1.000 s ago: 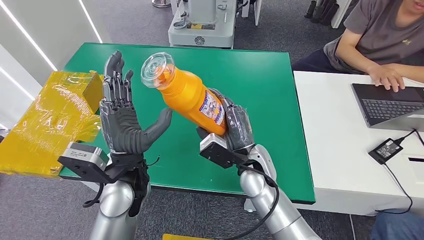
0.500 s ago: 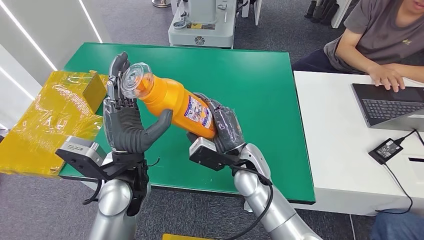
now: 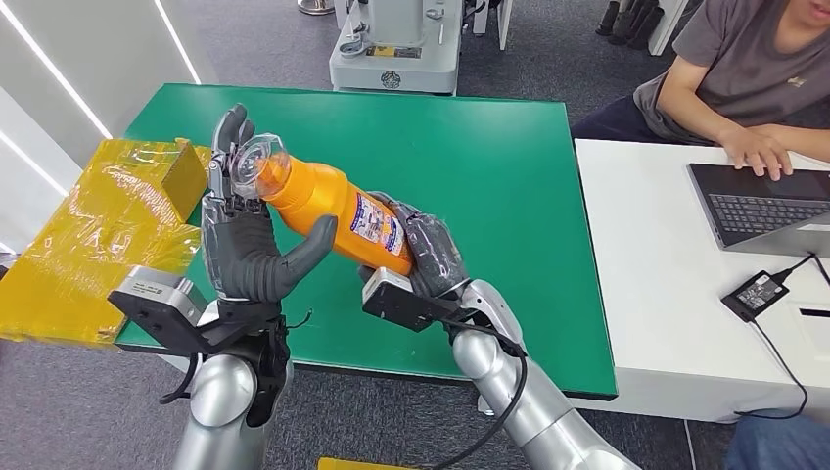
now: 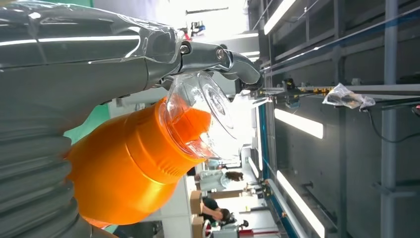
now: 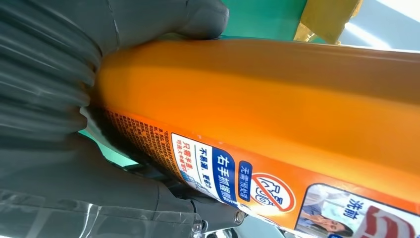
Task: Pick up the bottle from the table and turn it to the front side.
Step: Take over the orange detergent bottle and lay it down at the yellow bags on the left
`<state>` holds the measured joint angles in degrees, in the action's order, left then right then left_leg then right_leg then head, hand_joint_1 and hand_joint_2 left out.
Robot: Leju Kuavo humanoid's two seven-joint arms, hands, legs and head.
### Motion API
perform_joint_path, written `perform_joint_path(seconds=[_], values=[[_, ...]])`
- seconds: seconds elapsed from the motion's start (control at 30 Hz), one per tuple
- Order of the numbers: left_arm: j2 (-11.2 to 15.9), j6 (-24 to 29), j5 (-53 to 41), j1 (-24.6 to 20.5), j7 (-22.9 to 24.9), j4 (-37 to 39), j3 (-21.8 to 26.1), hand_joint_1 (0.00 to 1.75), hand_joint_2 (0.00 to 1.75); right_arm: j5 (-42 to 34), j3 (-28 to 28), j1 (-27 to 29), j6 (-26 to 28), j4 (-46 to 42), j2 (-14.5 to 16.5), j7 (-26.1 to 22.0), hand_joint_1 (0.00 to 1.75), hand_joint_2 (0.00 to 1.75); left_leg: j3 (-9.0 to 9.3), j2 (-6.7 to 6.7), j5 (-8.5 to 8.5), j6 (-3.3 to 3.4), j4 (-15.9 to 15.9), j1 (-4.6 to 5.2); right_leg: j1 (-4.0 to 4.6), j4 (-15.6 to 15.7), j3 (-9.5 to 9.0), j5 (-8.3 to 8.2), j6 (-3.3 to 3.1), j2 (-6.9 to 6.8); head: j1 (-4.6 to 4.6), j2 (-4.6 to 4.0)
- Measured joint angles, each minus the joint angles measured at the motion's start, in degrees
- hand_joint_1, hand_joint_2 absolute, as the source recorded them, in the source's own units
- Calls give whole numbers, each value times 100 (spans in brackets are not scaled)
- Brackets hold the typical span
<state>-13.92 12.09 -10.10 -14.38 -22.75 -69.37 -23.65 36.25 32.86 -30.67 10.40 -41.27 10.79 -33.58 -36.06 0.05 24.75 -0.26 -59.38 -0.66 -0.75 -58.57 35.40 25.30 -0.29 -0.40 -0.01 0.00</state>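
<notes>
Two silver arms were seen, each ending in a dark grey hand, the left hand [image 3: 242, 250] and right hand [image 3: 432, 257], wrapped in clear glossy film. Grey ribbed covers sat behind the fingers [image 3: 227, 162]. Black cables looped from boxy wrist units.

One orange bottle [image 3: 333, 211] with one clear cap [image 3: 253, 163]. Two robot hands: the left hand [image 3: 240, 230] and the right hand [image 3: 431, 253]. One green table [image 3: 509, 176], one white table [image 3: 656, 284], one laptop [image 3: 759, 206], one yellow-wrapped box [image 3: 98, 235], one person [image 3: 734, 69].
</notes>
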Motion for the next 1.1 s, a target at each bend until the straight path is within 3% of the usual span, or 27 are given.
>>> perform_joint_path(seconds=[0.33,0.7,1.1], values=[[-20,399,-549,-6,198,17,0,0,175,39,43,-38,62,93,16,-19,175,175,0,0,0,0,0,0,0,1,0,0,0,0,0,0],[-77,183,-555,-64,212,150,0,0,175,-207,43,-24,699,-16,27,-472,175,175,0,1,0,0,0,0,0,1,1,0,0,1,-1,0],[-110,10,-605,-68,292,205,0,0,175,-217,44,48,941,-120,30,-622,175,175,0,1,0,0,0,0,0,1,1,0,0,1,0,0]])
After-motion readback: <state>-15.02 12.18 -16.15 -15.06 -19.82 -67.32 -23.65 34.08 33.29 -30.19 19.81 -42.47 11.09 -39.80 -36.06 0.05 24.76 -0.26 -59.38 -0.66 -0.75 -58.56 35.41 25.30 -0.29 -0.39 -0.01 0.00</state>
